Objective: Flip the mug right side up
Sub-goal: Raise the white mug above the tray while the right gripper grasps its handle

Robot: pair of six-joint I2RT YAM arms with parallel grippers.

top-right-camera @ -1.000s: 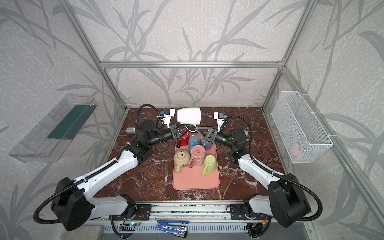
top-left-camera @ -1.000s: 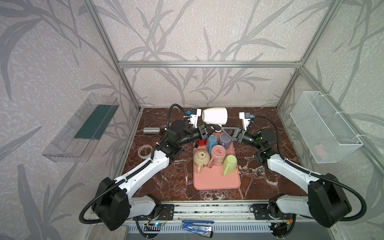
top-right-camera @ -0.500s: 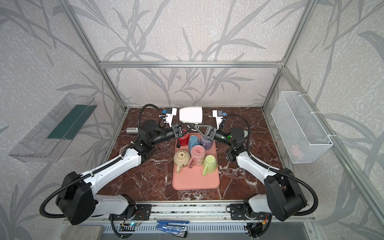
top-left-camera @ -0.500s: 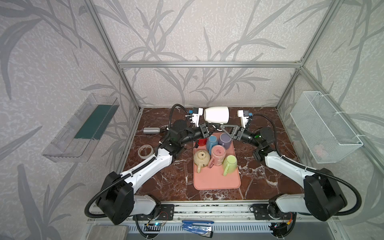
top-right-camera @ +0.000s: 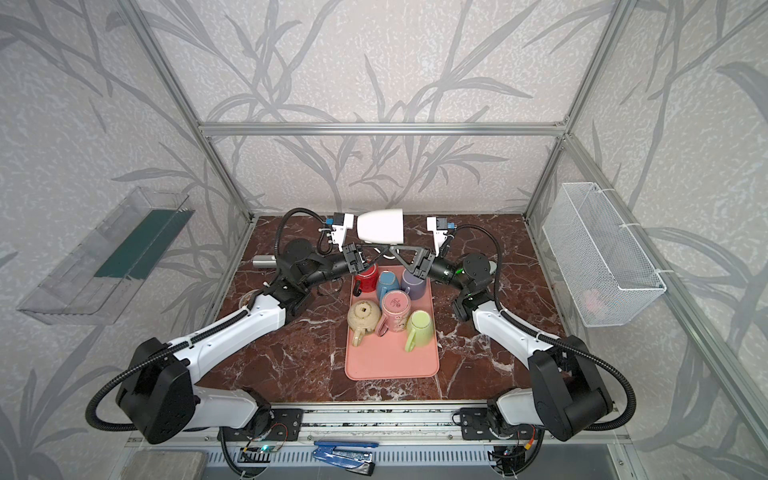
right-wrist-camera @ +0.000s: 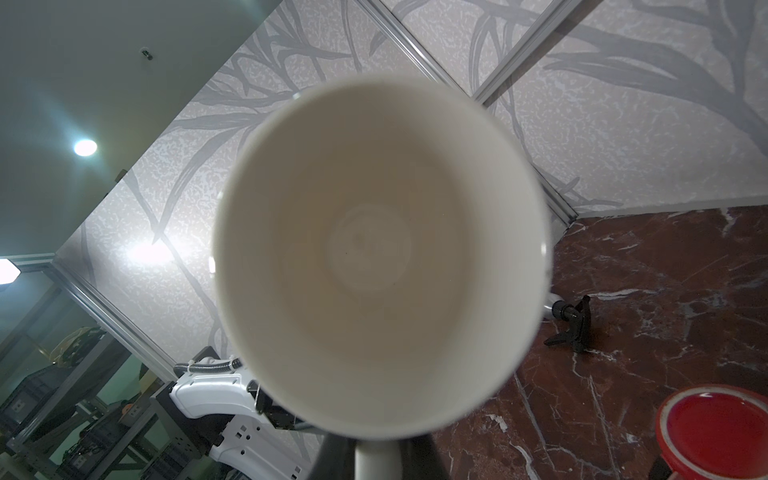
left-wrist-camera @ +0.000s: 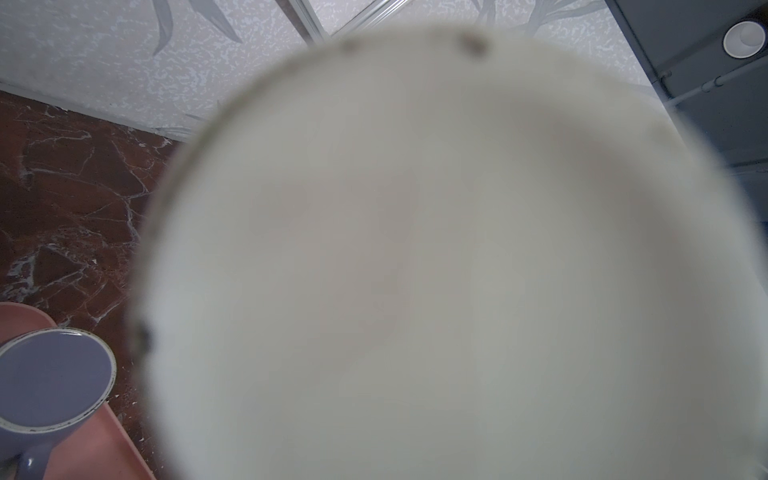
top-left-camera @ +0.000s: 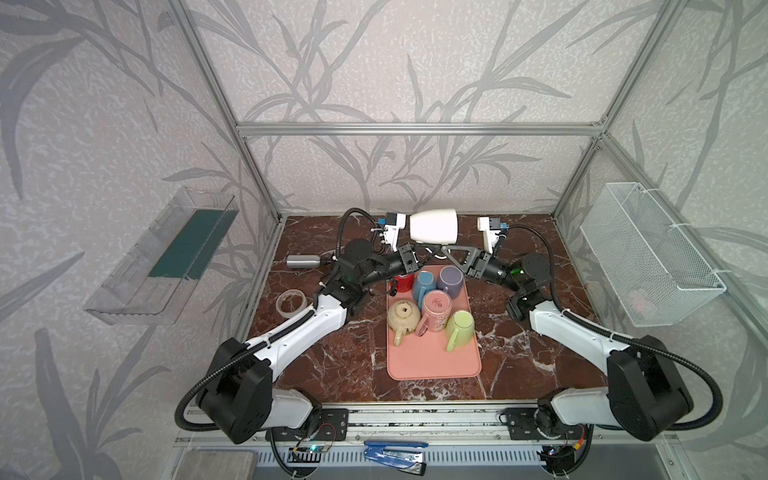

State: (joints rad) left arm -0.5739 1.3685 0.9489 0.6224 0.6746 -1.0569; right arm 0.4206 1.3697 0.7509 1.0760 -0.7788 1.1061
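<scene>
While the white mug (top-left-camera: 434, 226) lies level by the pink tray's (top-left-camera: 432, 365) far end, mouth toward the right gripper (top-left-camera: 446, 249), that and the left gripper (top-left-camera: 422, 252) both pinch its handle (right-wrist-camera: 376, 457).

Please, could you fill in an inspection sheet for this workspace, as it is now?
Surface: red-brown marble table, no spill seen.
Job's things: white mug in the air, on its side, mouth toward the right arm; six mugs on pink tray, seemingly bottom up.
Clutter: tape roll, metal cylinder, black clip; blue stapler off the table.
Grippers: left gripper shut under the white mug, at its handle; right gripper seemingly closed on that handle.
Cables: black hoses loop at both wrists, clear of the mugs.
Surroundings: clear shelf on left wall, wire basket on right wall.
</scene>
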